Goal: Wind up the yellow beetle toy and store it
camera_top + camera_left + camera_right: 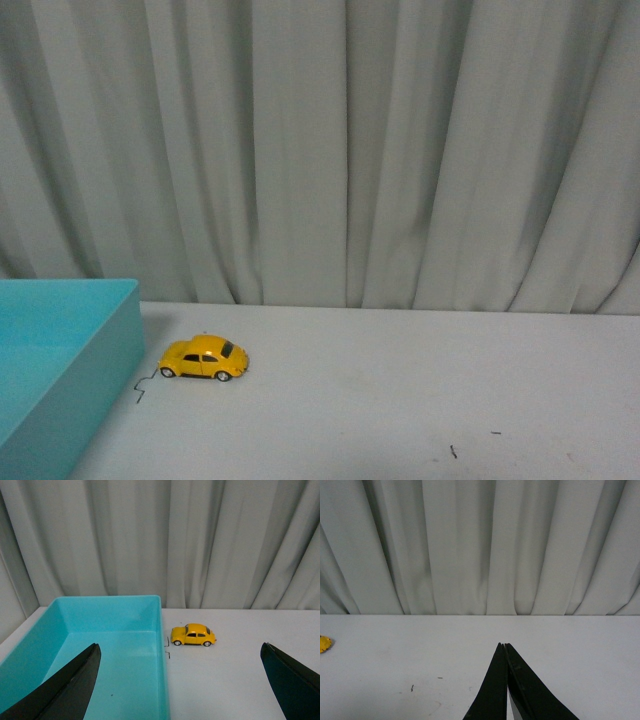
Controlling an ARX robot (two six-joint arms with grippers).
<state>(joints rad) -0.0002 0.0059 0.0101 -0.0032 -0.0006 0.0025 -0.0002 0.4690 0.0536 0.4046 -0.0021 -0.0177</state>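
Observation:
The yellow beetle toy [204,358] stands on its wheels on the white table, just right of the teal bin [60,360]. In the left wrist view the yellow beetle toy [193,635] sits beside the teal bin [100,615], well ahead of my left gripper [180,652]. That gripper is open wide, one black finger [70,685] over the bin and the other over the table, nothing between them. My right gripper [504,645] is shut on nothing above bare table; only a sliver of the yellow beetle toy [324,643] shows at that view's edge. Neither arm appears in the front view.
A grey pleated curtain [340,150] closes off the back of the table [420,390]. A small bent black wire mark [143,385] lies between the toy and the bin. A few dark specks [452,451] dot the table's near right.

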